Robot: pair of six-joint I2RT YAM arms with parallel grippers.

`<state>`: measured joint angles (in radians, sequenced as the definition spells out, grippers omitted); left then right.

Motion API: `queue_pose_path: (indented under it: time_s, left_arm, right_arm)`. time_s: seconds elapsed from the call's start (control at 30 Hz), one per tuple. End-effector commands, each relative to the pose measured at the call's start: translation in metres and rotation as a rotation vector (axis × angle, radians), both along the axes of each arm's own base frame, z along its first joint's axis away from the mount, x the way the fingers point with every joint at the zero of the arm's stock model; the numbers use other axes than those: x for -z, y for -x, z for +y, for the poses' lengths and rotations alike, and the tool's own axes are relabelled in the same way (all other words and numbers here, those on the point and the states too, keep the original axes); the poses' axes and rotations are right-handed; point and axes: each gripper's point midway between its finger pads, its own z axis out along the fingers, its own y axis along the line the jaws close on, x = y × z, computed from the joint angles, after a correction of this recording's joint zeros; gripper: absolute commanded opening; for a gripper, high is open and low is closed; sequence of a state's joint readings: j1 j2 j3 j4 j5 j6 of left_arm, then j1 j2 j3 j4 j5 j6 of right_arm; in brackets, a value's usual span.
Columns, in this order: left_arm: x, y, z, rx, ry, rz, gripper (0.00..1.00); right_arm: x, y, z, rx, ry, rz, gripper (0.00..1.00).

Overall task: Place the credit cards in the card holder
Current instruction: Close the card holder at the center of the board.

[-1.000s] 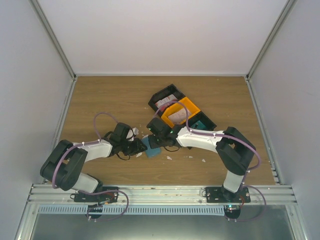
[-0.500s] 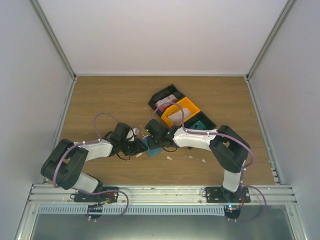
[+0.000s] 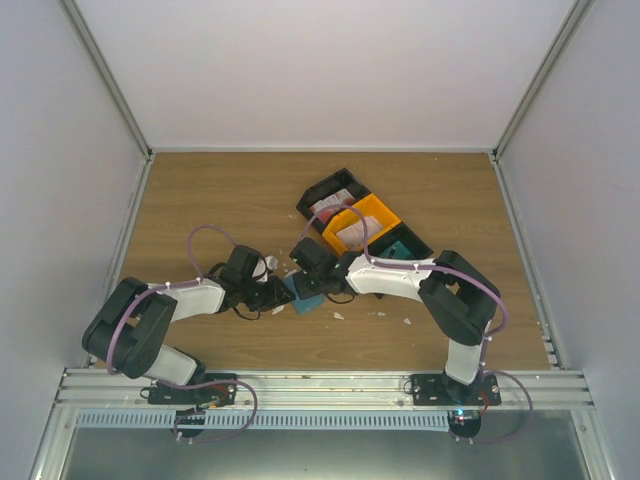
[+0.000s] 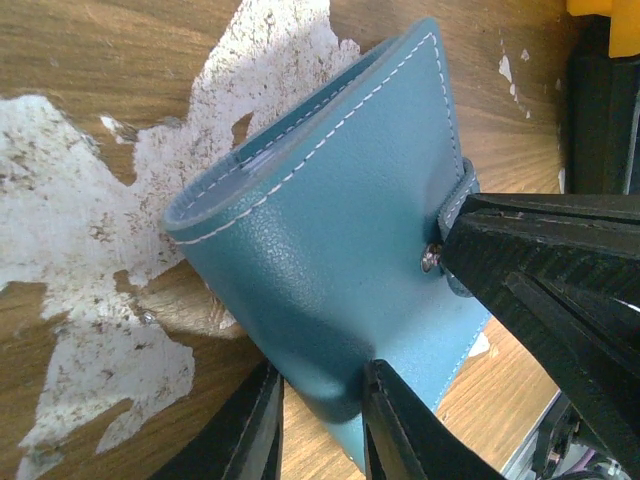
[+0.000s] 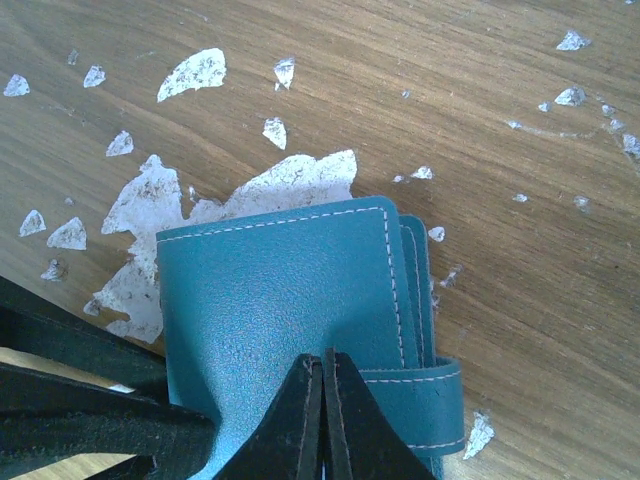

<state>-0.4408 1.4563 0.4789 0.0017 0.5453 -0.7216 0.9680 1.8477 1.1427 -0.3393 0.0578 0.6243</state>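
The blue card holder (image 3: pixel 304 296) lies folded on the table between the two grippers. It also shows in the left wrist view (image 4: pixel 330 240) and the right wrist view (image 5: pixel 280 290). My left gripper (image 4: pixel 322 400) holds its near folded corner, one finger on each side. My right gripper (image 5: pixel 322 362) is shut, its tips on the holder's snap strap (image 5: pixel 420 385). The credit cards sit in the tray: red-blotched white ones (image 3: pixel 330 205), pale ones (image 3: pixel 352 232) and teal ones (image 3: pixel 401 247).
The black-and-orange three-compartment tray (image 3: pixel 380 210) stands behind the right gripper. White scraps and scuffed patches (image 5: pixel 190 72) lie scattered on the wood around the holder. The right gripper's black fingers (image 4: pixel 560 290) fill the right of the left wrist view.
The right arm has shifted a little to the left, with its elbow drawn in. The left arm and the card holder have stayed in place.
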Motion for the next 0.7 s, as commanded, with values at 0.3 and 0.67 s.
queue_pose_path:
  time_s: [0.3,0.67]
  left_arm:
    - [0.0051,-0.0056,0.0032,-0.004,-0.013,-0.020,0.24]
    - [0.0053,-0.0048,0.0031,0.001,-0.013,-0.022,0.23]
  right_arm:
    - [0.0030,0.0047,0.0091,-0.025,-0.059,0.047,0.01]
    - [0.0119,0.0070,0.0070,-0.032,-0.043,0.077,0.00]
